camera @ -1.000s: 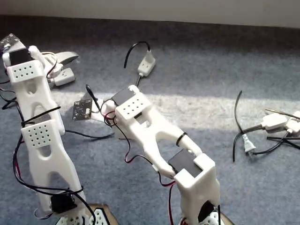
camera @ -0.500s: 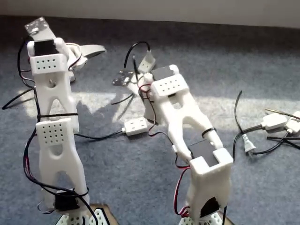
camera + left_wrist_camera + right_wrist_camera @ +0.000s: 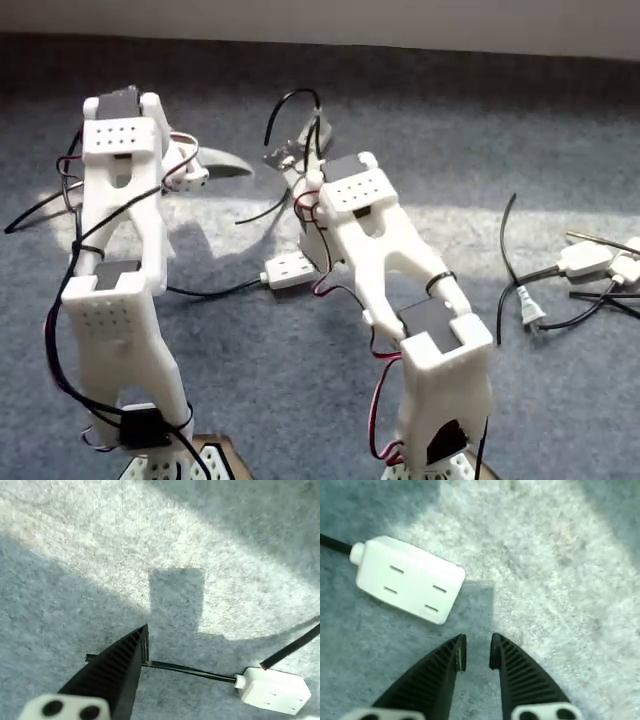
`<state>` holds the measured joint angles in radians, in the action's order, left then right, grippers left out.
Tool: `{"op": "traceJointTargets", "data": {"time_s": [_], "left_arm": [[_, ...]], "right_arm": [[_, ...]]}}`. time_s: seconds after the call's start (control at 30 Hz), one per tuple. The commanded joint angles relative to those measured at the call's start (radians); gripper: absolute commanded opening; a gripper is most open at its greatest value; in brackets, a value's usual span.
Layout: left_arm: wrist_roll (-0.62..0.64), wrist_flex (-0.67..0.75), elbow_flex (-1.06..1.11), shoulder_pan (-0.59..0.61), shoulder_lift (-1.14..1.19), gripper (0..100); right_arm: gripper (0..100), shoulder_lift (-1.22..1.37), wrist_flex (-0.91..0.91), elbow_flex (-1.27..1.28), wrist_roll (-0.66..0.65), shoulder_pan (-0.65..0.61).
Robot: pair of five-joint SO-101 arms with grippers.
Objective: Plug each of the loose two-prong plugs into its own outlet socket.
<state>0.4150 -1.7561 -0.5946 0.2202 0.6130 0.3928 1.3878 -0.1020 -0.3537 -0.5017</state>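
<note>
Right gripper [image 3: 475, 652] barely ajar, empty, near one outlet socket [image 3: 407, 582]; left gripper [image 3: 208, 170] spread.

No legible text, labels, numbers or signs.

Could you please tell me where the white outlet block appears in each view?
High view: outlet block lies between left arm and right arm.
Left wrist view: outlet block in shadow, apart from the finger.
Right wrist view: outlet block close ahead of the fingers, slots showing.
Shared landmark: black cord leaving its end.
</note>
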Motion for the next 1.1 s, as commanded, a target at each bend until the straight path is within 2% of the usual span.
{"op": "traceJointTargets", "data": {"time_s": [0.0,0.13,0.23,0.33,0.47,0.67,1.07], "left_arm": [[-0.009,-0.006,0.114,-0.018,-0.067,59],[-0.021,-0.008,0.193,-0.018,-0.068,59],[-0.08,-0.008,0.249,-0.019,-0.067,59],[-0.087,-0.005,0.277,-0.033,-0.059,59],[-0.098,-0.006,0.3,-0.084,-0.064,59],[-0.219,-0.008,0.311,-0.156,-0.061,59],[-0.265,-0.005,0.357,-0.16,-0.059,59]], "right_arm": [[8.1,0.005,0.002,-0.002,0.015,-0.044],[8.1,0.028,0.021,-0.002,0.015,-0.076],[8.1,0.039,0.019,-0.002,0.017,-0.097],[8.0,0.053,-0.001,-0.005,0.08,-0.11],[8.0,0.077,-0.073,-0.004,0.138,-0.097],[8.0,0.136,-0.133,-0.013,0.141,-0.068],[8.0,0.147,-0.237,-0.074,0.135,-0.004]]}}
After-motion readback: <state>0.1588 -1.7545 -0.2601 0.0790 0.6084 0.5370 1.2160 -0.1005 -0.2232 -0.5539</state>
